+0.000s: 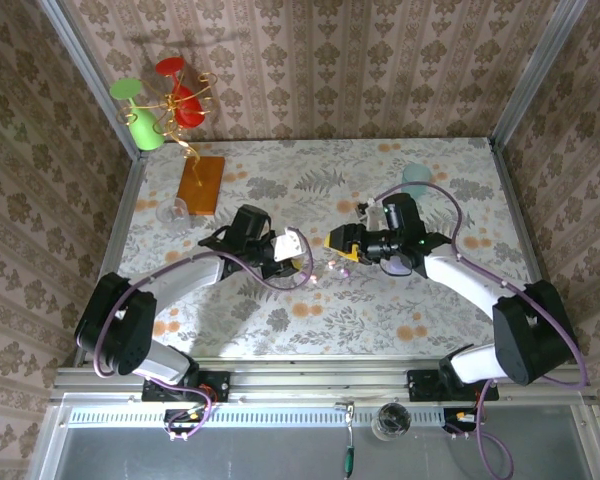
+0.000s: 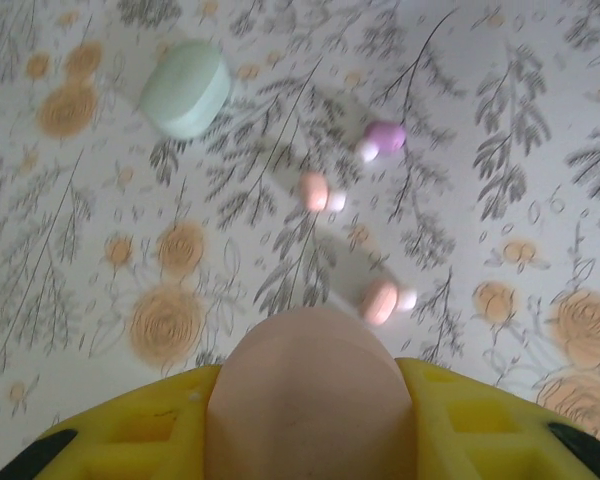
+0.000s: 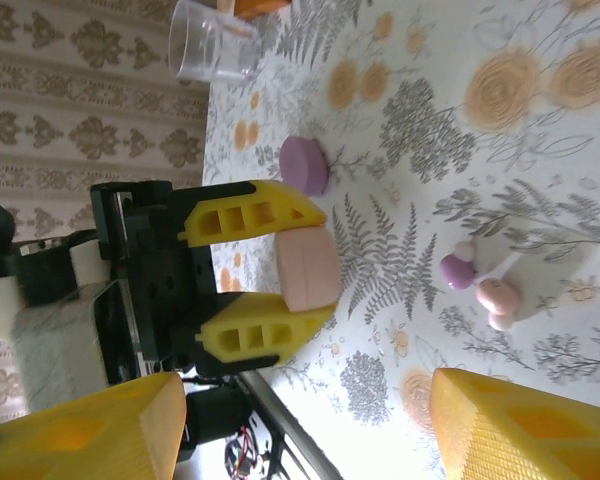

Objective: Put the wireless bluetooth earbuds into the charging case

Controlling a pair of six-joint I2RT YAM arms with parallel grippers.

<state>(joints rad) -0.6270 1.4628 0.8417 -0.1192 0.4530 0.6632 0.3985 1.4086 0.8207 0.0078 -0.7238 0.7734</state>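
Note:
My left gripper (image 2: 310, 385) is shut on a pale pink pebble-shaped charging case (image 2: 310, 400), held between its yellow fingers (image 3: 250, 215) well above the table; the case (image 3: 308, 268) shows a seam and its lid looks closed. On the cloth beyond it lie the wireless bluetooth earbuds: a lilac one (image 2: 385, 138) and two pink ones (image 2: 315, 190) (image 2: 380, 300). My right gripper (image 3: 308, 405) faces the left one (image 1: 302, 262) from the right (image 1: 338, 245), open with nothing between its fingers (image 3: 525, 430). The lilac earbud (image 3: 458, 268) and a pink one (image 3: 495, 297) lie ahead of it.
A mint case (image 2: 187, 88) lies farther off on the floral cloth, a lilac case (image 3: 305, 165) beside the left gripper. A clear glass (image 1: 172, 210) and a wooden block (image 1: 202, 183) stand at the back left, with green and red goblets (image 1: 160, 105) behind.

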